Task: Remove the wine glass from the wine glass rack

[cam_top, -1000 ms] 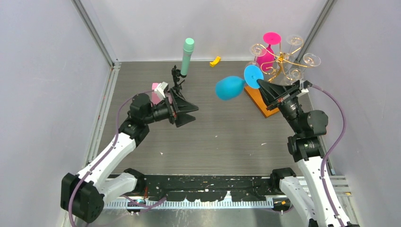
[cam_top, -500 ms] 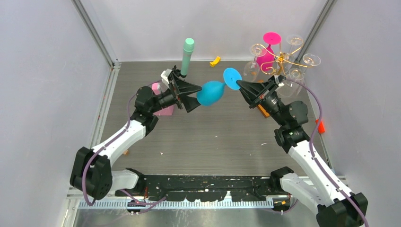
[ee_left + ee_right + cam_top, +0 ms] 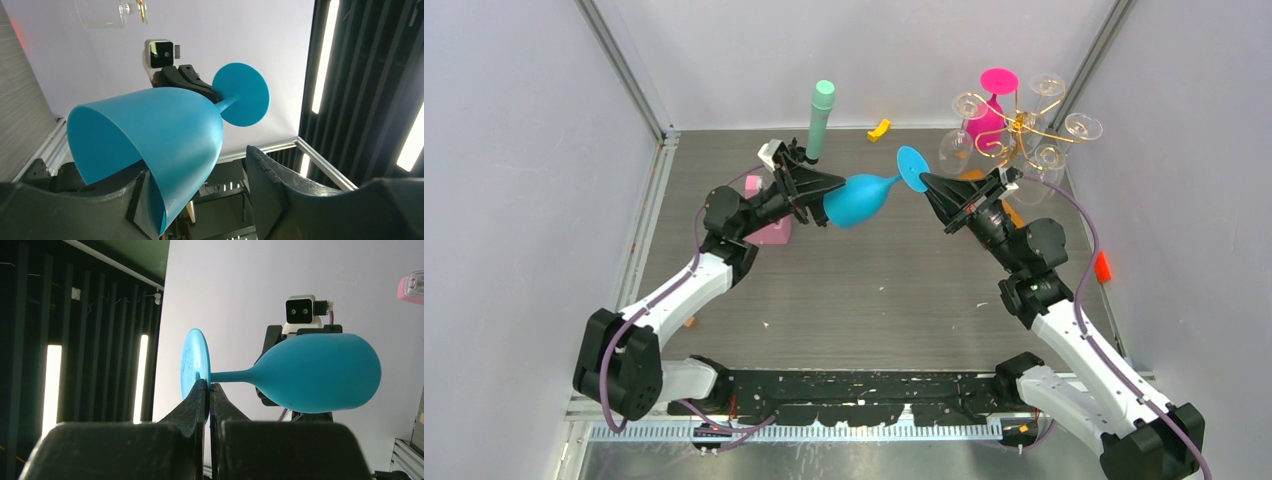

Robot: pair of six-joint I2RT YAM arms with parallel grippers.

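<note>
Pinching the blue wine glass point(image 3: 320, 371) by the edge of its round foot, my right end effector point(image 3: 209, 385) is fully closed, both fingers pressed together on the foot. From that wrist camera the glass lies on its side in mid-air, the foot nearest me and the bowl pointing away toward the other arm.

My left end effector point(image 3: 197, 165) straddles the bowl's wall from the opposite side, with the mouth of the glass facing into it. In its wrist view the rim lies against one finger while a gap shows beside the other, so I read those jaws as open on either side of the bowl's wall, not clamped.

From the overhead camera, the glass hangs above the desk point(image 3: 874, 290) between the two arms, clear of the wine glass rack point(image 3: 1022, 125) and off to its left. That gold wire rack stands at the far right corner, with a pink glass point(image 3: 992, 108) and several clear glasses point(image 3: 1083, 126) on its curled arms. Farther left at the back, a mint-green cylinder point(image 3: 820, 120) stands upright on a black mini tripod point(image 3: 797, 158), near a small yellow piece point(image 3: 879, 129). A pink block point(image 3: 771, 233) lies under my left arm.
</note>
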